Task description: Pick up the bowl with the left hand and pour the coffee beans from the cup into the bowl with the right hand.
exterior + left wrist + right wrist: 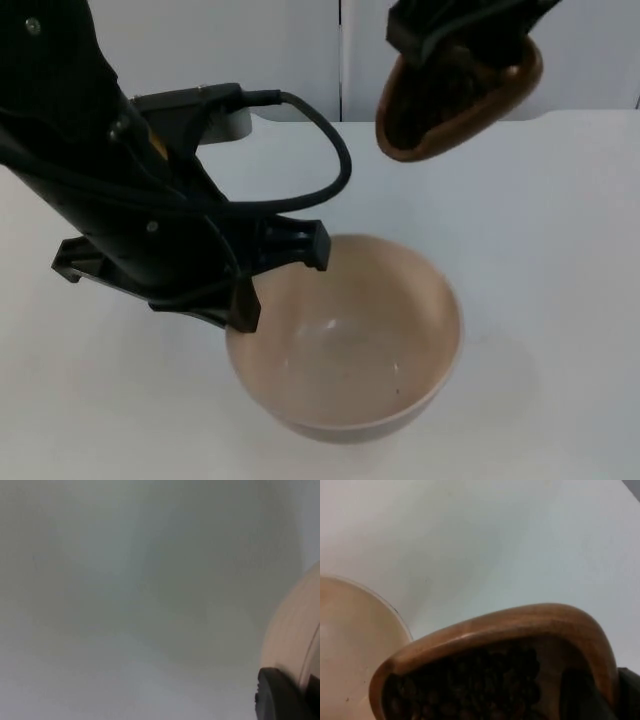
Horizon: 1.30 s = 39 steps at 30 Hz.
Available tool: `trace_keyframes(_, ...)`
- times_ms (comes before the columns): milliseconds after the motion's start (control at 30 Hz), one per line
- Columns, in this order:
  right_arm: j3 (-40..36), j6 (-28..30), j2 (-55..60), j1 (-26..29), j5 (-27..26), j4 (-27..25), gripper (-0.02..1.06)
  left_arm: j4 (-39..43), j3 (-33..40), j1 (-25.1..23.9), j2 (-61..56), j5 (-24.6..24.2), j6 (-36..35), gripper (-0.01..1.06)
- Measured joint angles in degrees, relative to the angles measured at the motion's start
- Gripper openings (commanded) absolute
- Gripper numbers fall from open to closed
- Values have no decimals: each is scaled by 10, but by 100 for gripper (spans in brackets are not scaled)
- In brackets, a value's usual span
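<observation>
A pale beige bowl with nothing in it is held up off the white table. My left gripper is shut on its left rim. The left wrist view has the bowl's outer wall beside one black fingertip. My right gripper is shut on a brown wooden cup, up and to the right of the bowl. The cup is tilted, its mouth facing the bowl, and dark coffee beans lie inside. In the right wrist view the cup's rim and beans are close, with the bowl beyond.
The white table top runs back to the grey partition wall. The left arm's black body spans the left side above the table.
</observation>
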<state>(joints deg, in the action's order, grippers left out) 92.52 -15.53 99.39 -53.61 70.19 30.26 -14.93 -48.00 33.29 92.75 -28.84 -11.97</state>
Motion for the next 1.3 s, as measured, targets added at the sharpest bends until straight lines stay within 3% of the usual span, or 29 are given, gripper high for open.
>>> trace_keyframes(867,-3,-3,19,-91,-1,181,0,-2,-1,0,0,1,0,0)
trace_keyframes(1300,-9,14,19,-114,-1,228,0,-2,-1,0,0,1,0,0)
